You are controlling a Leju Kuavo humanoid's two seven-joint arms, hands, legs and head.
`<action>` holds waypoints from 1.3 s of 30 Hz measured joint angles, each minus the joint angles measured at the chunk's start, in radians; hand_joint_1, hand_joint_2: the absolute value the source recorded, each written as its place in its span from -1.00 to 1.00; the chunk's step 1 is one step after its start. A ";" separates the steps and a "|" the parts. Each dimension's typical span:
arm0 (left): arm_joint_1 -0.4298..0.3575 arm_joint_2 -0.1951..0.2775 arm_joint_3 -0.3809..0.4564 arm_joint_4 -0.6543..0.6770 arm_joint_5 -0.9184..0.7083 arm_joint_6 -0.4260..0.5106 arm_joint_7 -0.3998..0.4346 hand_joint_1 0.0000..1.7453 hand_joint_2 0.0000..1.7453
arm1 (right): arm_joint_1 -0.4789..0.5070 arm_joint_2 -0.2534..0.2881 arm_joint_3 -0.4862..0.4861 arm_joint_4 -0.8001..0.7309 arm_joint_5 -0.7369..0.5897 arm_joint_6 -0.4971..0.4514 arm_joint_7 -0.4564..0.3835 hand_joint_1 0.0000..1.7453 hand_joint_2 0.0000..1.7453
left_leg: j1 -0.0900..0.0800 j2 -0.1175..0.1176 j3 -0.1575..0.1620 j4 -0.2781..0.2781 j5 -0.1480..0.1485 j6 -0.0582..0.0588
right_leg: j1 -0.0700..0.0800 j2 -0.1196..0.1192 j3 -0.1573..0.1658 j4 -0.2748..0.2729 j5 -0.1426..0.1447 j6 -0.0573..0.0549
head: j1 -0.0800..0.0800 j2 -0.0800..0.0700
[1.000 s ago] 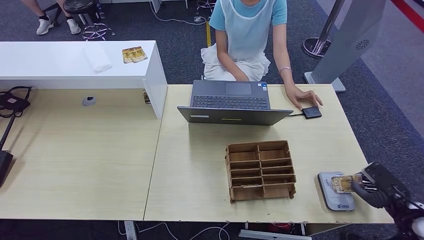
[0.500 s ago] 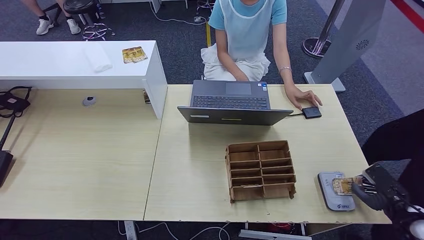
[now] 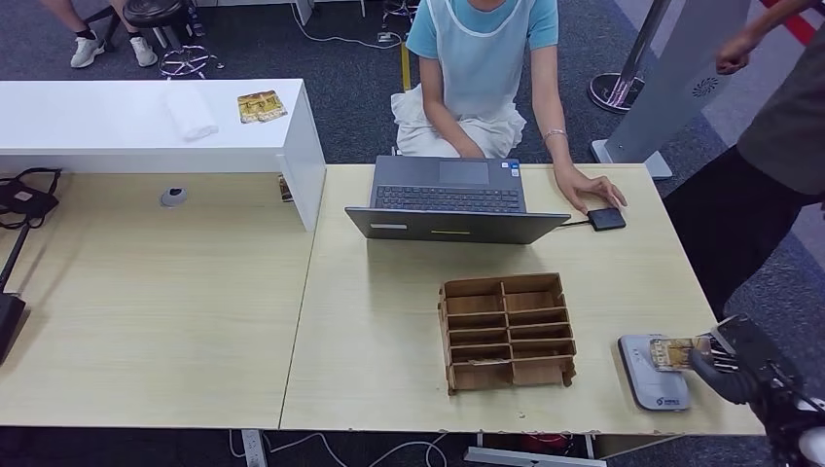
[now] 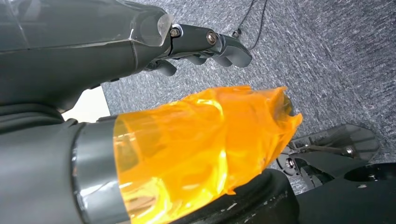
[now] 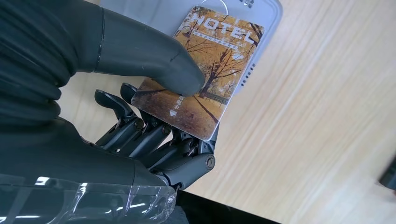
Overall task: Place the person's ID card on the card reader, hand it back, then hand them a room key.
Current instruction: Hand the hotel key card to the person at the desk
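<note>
Card held over the reader

Head view: the right hand (image 3: 725,365) holds the card (image 3: 671,352) above the card reader (image 3: 650,375) on the tabletop (image 3: 389,331). Right wrist view: thumb and fingers (image 5: 154,135) pinch it. Left wrist view: left hand (image 4: 205,44), fingers curled, holding nothing.

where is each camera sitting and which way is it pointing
Head view: high on the robot, looking forward and down at the light wooden table, brown compartmented wooden tray and grey laptop; the right hand enters at the lower right.
Left wrist view: behind the left hand, facing grey carpet.
Right wrist view: behind the right hand, facing the table.
Shared by head and right wrist views: the autumn-print hotel card pinched over the grey rectangular card reader.
</note>
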State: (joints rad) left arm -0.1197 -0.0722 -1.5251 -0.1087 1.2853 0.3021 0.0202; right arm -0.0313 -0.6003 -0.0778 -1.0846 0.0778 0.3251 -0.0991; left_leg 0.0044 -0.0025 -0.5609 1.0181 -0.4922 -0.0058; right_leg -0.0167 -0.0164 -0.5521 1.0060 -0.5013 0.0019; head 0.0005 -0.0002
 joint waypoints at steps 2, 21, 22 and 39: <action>0.000 0.000 0.000 0.000 0.003 0.000 -0.002 -1.00 -1.00 | 0.001 0.001 -0.011 -0.013 0.000 0.001 -0.001 1.00 1.00 | 0.000 0.000 0.000 0.000 0.000 0.000 | 0.000 0.000 0.000 0.000 0.000 0.000 | 0.000 0.000; 0.000 0.000 0.000 0.000 0.023 0.001 -0.006 -1.00 -1.00 | 0.004 0.005 -0.069 -0.170 -0.016 -0.003 -0.037 1.00 1.00 | 0.000 0.000 0.000 0.000 0.000 0.000 | 0.000 0.000 0.000 0.000 0.000 0.000 | 0.000 0.000; 0.000 0.000 0.000 0.000 0.023 0.001 -0.006 -1.00 -1.00 | 0.004 0.005 -0.069 -0.173 -0.016 -0.004 -0.037 1.00 1.00 | 0.000 0.000 0.000 0.000 0.000 0.000 | 0.000 0.000 0.000 0.000 0.000 0.000 | 0.000 0.000; -0.001 -0.001 0.000 0.000 0.057 0.002 -0.014 -1.00 -1.00 | -0.100 -0.019 0.003 -0.378 0.136 -0.091 -0.032 1.00 1.00 | 0.000 0.002 0.000 0.000 0.001 0.000 | 0.000 0.002 0.000 0.001 0.000 0.000 | 0.000 0.000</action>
State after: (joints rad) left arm -0.1204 -0.0731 -1.5251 -0.1087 1.3423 0.3037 0.0062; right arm -0.1310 -0.6198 -0.0747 -1.4626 0.2139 0.2338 -0.1312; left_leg 0.0044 -0.0010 -0.5607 1.0181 -0.4917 -0.0059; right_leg -0.0168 -0.0146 -0.5521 1.0068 -0.5011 0.0018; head 0.0007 -0.0004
